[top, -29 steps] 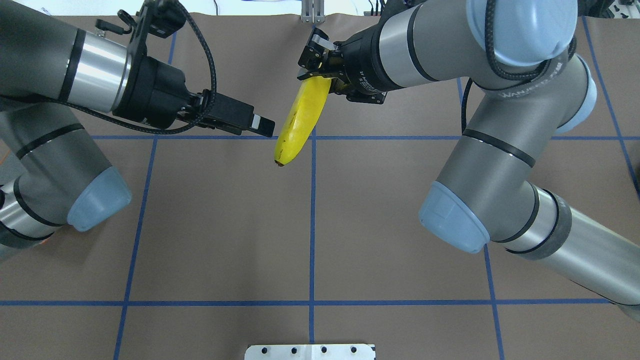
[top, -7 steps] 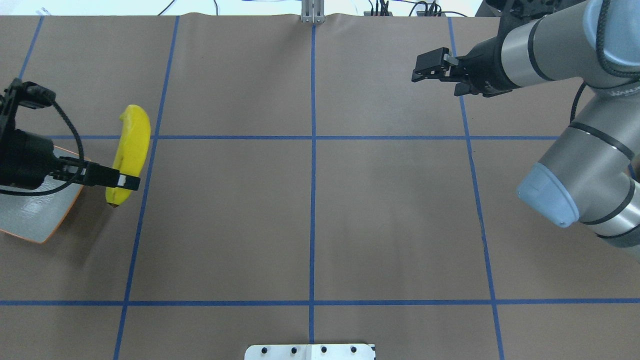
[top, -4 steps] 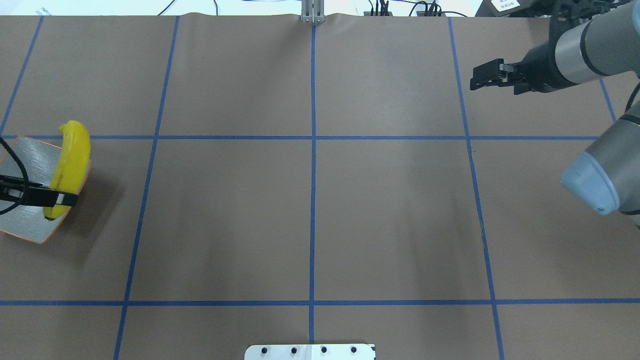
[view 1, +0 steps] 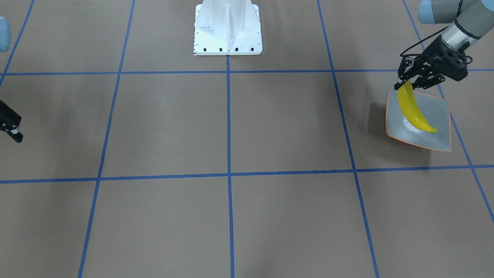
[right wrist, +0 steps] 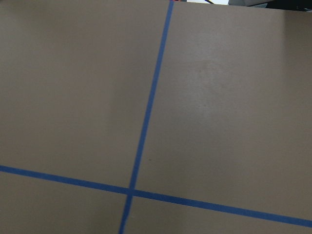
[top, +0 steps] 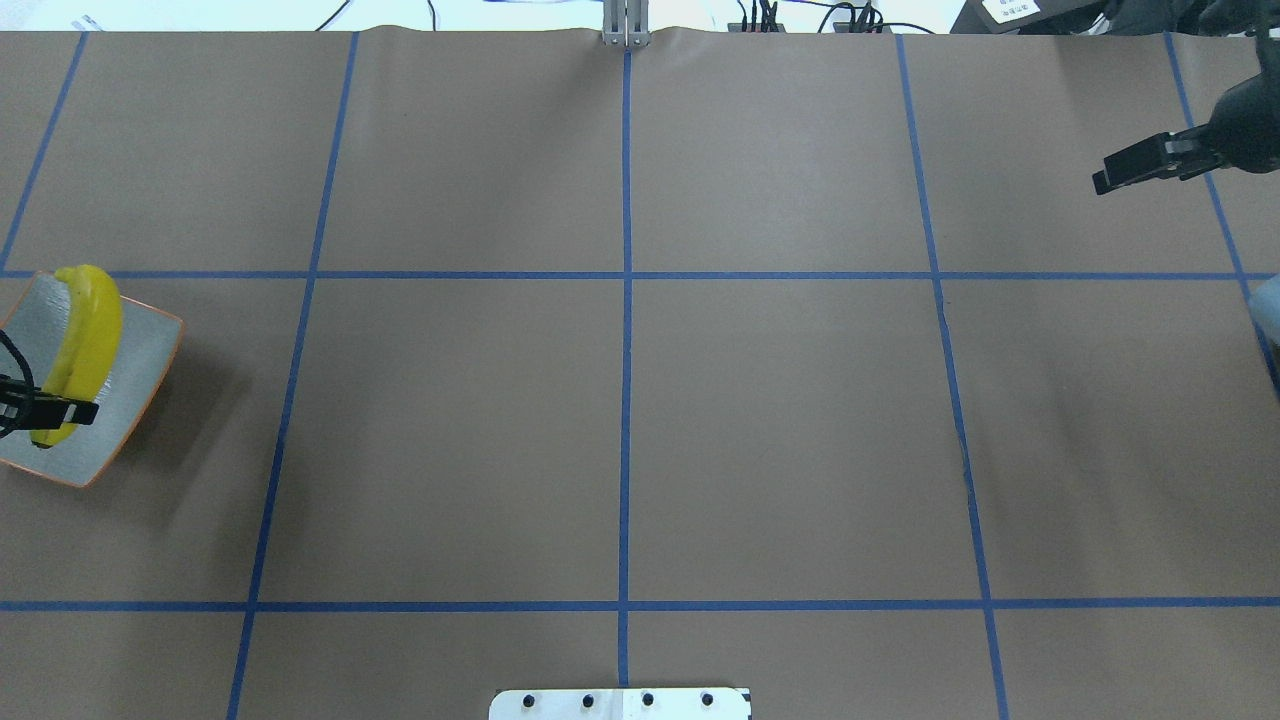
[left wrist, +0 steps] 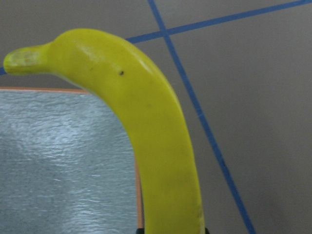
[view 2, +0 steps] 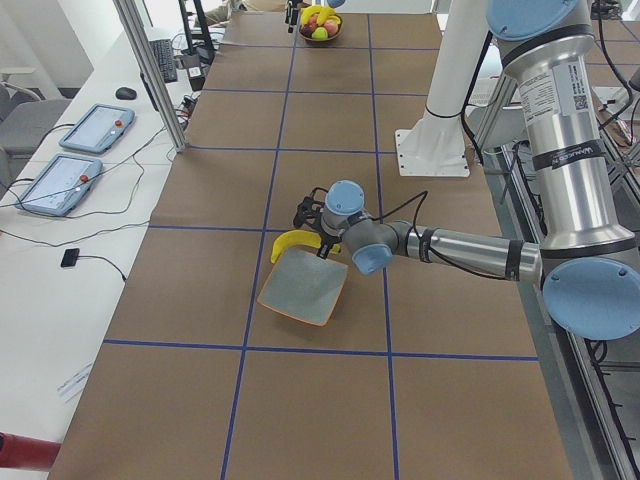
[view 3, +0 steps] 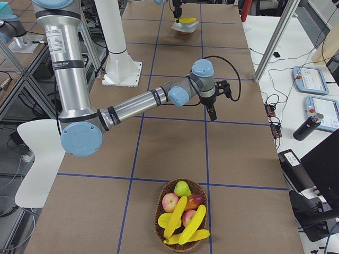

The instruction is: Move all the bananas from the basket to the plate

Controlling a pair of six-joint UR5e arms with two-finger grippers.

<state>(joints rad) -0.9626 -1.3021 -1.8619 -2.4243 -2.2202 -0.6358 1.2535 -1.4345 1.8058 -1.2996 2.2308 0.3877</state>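
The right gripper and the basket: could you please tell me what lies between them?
Only bare table crossed by blue tape lies between the right gripper and the basket, in the exterior right view.

No readable text, labels or numbers.

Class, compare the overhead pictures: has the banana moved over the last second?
Yes. The banana has shifted left, away from the vertical blue tape line it hung beside, and is now over the plate.
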